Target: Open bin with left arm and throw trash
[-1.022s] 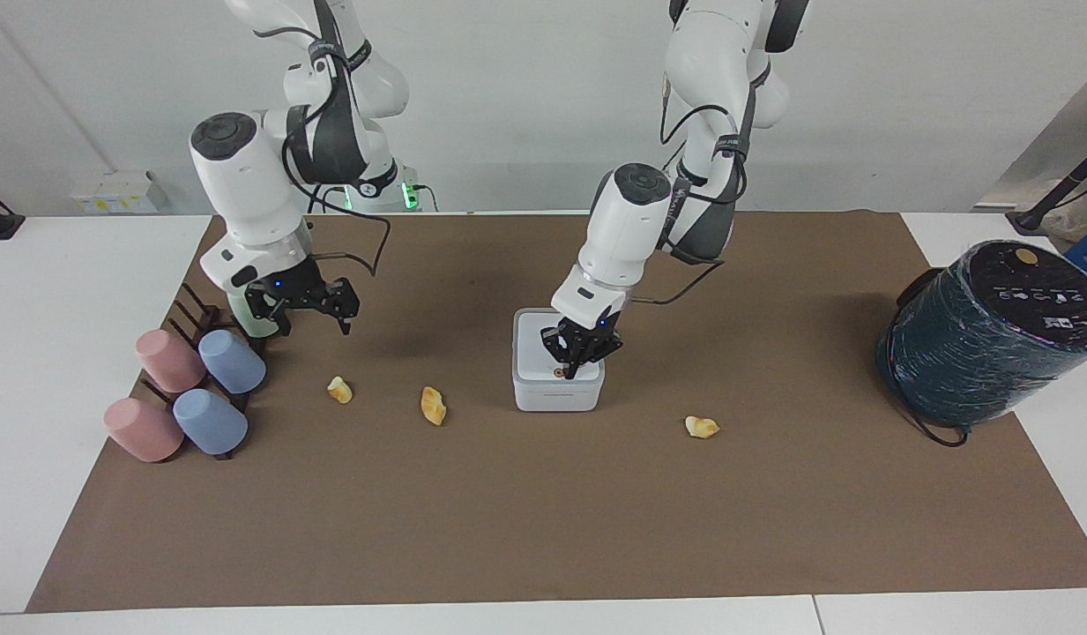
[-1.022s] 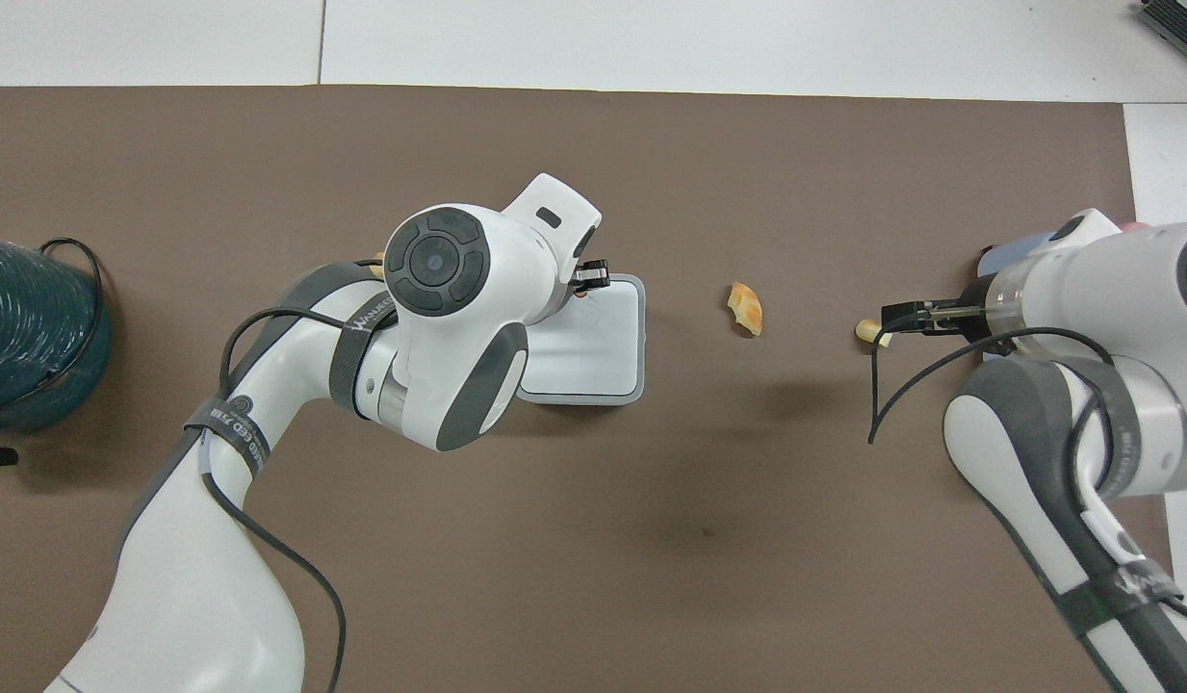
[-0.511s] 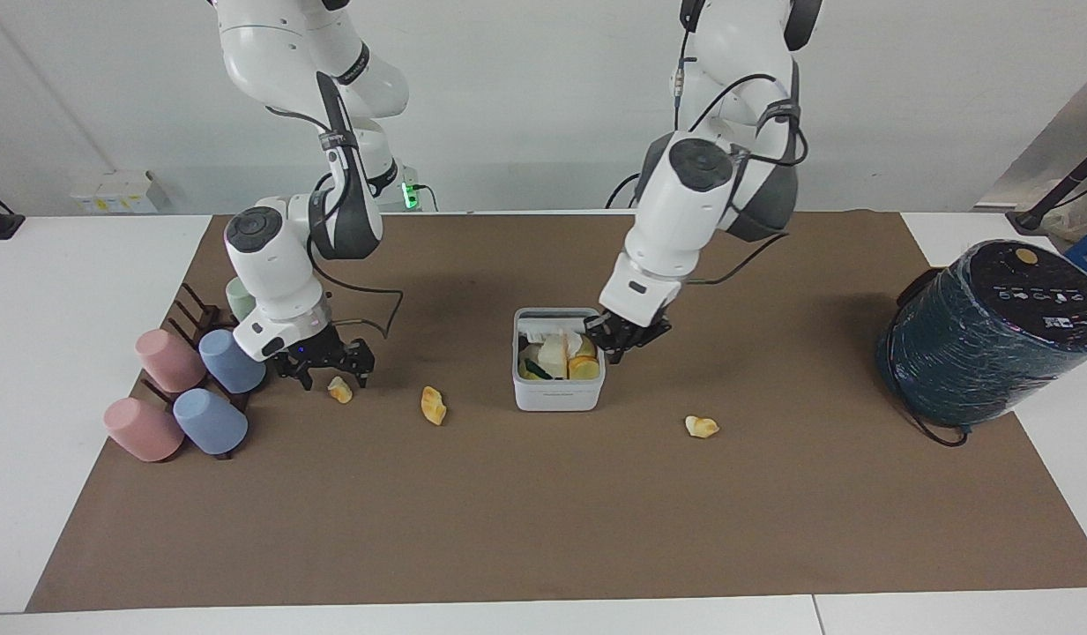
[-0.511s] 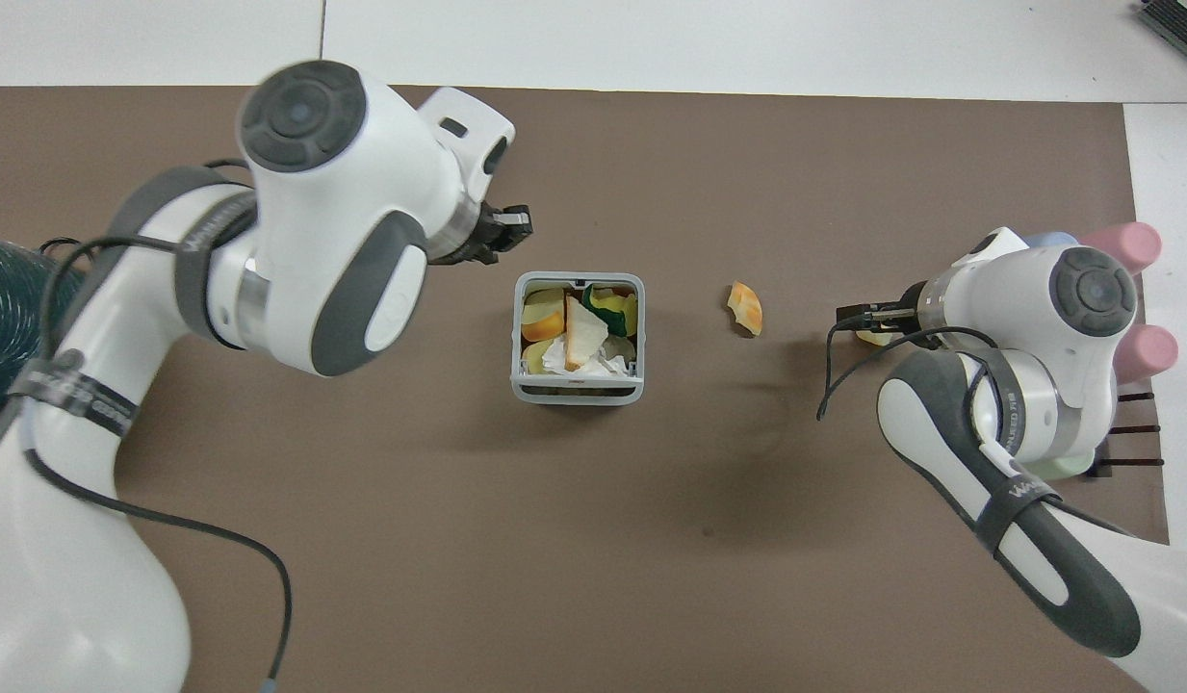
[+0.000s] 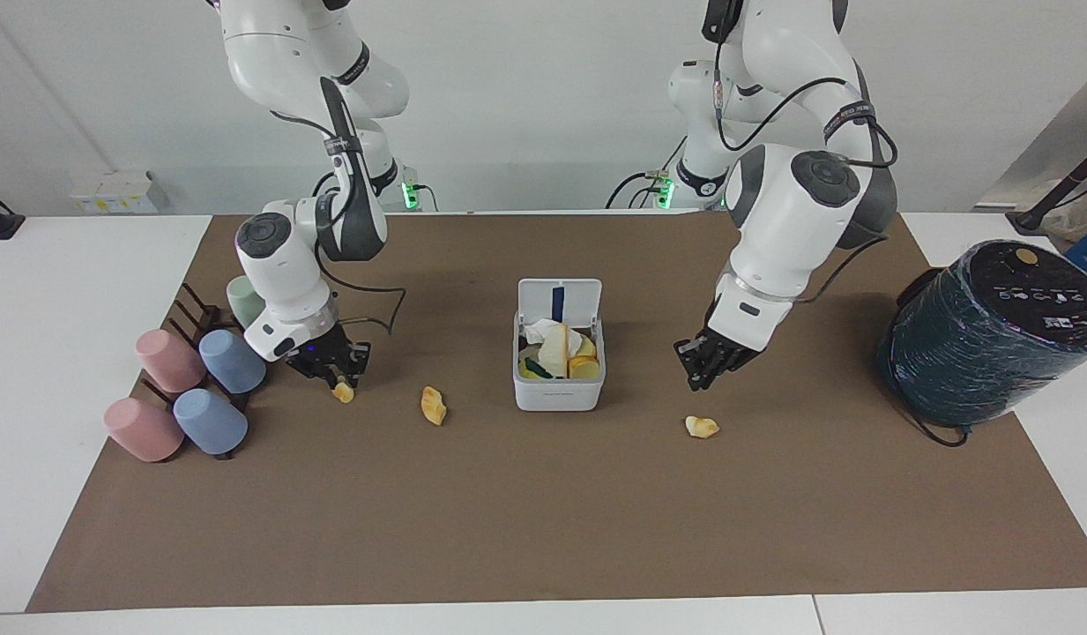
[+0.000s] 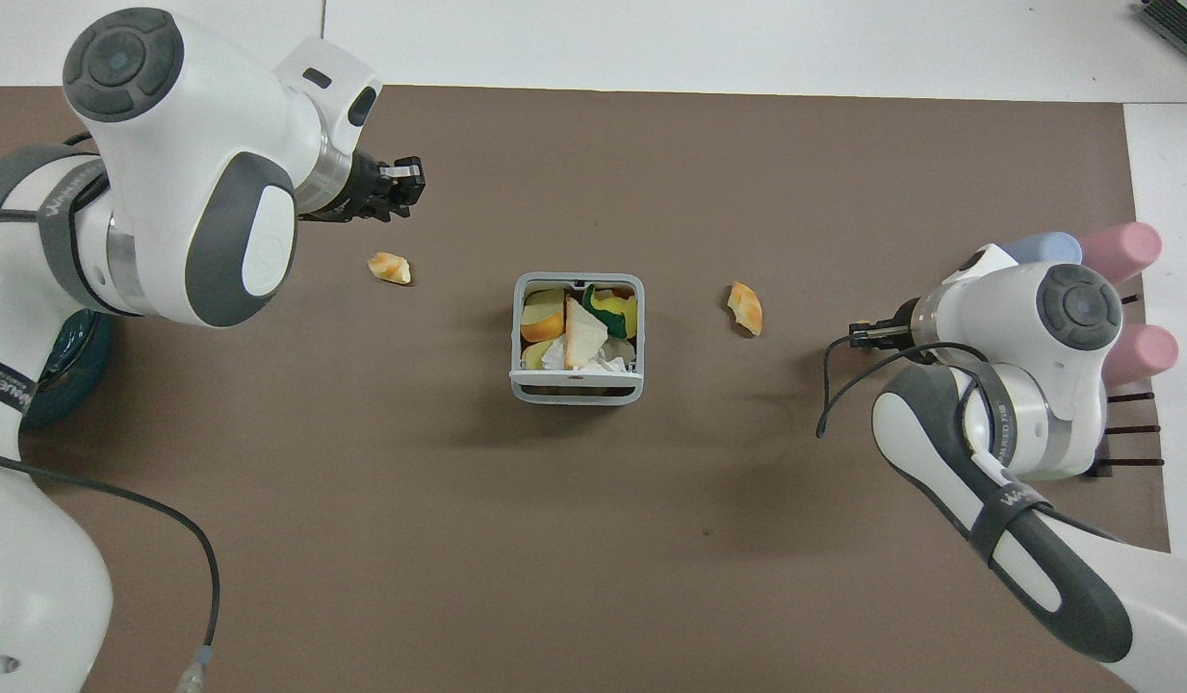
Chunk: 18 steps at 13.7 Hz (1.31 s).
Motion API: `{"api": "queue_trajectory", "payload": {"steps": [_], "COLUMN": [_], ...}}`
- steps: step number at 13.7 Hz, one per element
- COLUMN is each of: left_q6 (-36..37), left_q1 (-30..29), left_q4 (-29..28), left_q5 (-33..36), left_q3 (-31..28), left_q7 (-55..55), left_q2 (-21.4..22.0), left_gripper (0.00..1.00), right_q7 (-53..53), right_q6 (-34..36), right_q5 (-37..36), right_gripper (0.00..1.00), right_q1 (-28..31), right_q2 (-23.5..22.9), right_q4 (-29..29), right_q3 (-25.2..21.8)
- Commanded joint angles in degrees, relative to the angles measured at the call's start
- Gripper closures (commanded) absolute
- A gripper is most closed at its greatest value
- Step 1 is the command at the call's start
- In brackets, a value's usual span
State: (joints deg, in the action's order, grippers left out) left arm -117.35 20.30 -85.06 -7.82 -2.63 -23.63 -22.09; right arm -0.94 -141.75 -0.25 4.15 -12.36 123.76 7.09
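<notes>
The white bin (image 5: 558, 395) stands mid-mat with its lid (image 5: 559, 300) hinged up; it is full of yellow, white and green scraps. It also shows in the overhead view (image 6: 576, 393). My right gripper (image 5: 338, 381) is down at the mat, closing on one trash scrap (image 5: 342, 393) beside the cups. A second scrap (image 5: 433, 405) lies between that one and the bin. A third scrap (image 5: 702, 427) lies toward the left arm's end. My left gripper (image 5: 700, 375) is slightly open and empty, hanging just over the mat near the third scrap (image 6: 391, 268).
Pink and blue cups (image 5: 168, 360) lie on a dark rack (image 5: 195, 313) at the right arm's end, with a pale green cup (image 5: 241, 300) nearer the robots. A big dark teal cylinder (image 5: 993, 331) stands at the left arm's end.
The bin's lid has swung fully up. My left gripper has moved off the bin toward the left arm's end. My right gripper has dropped and is closing on the scrap by the cups.
</notes>
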Motion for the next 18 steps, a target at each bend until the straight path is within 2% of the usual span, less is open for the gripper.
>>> {"api": "queue_trajectory", "payload": {"steps": [1, 3, 5, 8, 10, 11, 13, 15, 18], "left_q6": [-6.46, -10.59, -16.47, -21.85, -26.59, -27.04, -27.05, -27.05, -26.88], "left_q1": [-0.35, -0.35, -0.53, -2.02, -2.90, -2.82, -2.55, -2.02, -1.94], "left_q4": [-5.54, -8.61, -12.91, -18.72, -21.54, -21.55, -21.72, -22.60, -22.34], "left_q5": [1.57, 4.47, 5.27, 5.36, 5.36, 5.36, 5.36, 5.36, 5.36], "left_q3": [0.26, 0.34, 0.26, 0.26, 0.26, 0.26, 0.34, 0.34, 0.34], "left_q7": [0.95, 1.04, 1.30, 5.42, 5.70, 5.70, 5.79, 5.70, 5.79], "left_q2": [0.74, -0.14, -1.37, -1.73, -1.99, -3.03, -3.22, -3.05, -3.05], "left_gripper": [0.00, 0.00, 0.00, 0.02, 0.08, 0.14, 0.35, 0.48, 0.84], "right_q7": [1.64, -0.19, -8.51, -26.16, -34.09, -38.05, -43.87, -45.37, -51.68], "right_q6": [-0.54, 0.07, 1.73, 9.20, 10.27, 9.75, 6.51, 4.39, 2.54], "right_q5": [1.39, 1.39, 1.39, 1.48, 2.35, 5.49, 11.13, 11.94, 11.85], "right_gripper": [1.00, 1.00, 1.00, 1.00, 1.00, 1.00, 1.00, 1.00, 1.00], "right_q1": [0.60, -0.01, -2.46, -8.88, -12.56, -13.98, -16.35, -19.25, -24.34], "right_q2": [1.55, 1.81, 2.25, 1.20, -0.64, -1.61, -3.19, -3.90, -4.60], "right_q4": [1.40, -0.26, -3.51, -13.16, -19.58, -21.79, -24.96, -25.94, -25.50], "right_q3": [0.47, 0.47, 0.56, 0.56, 0.65, 0.65, 0.65, 0.65, 0.65]}}
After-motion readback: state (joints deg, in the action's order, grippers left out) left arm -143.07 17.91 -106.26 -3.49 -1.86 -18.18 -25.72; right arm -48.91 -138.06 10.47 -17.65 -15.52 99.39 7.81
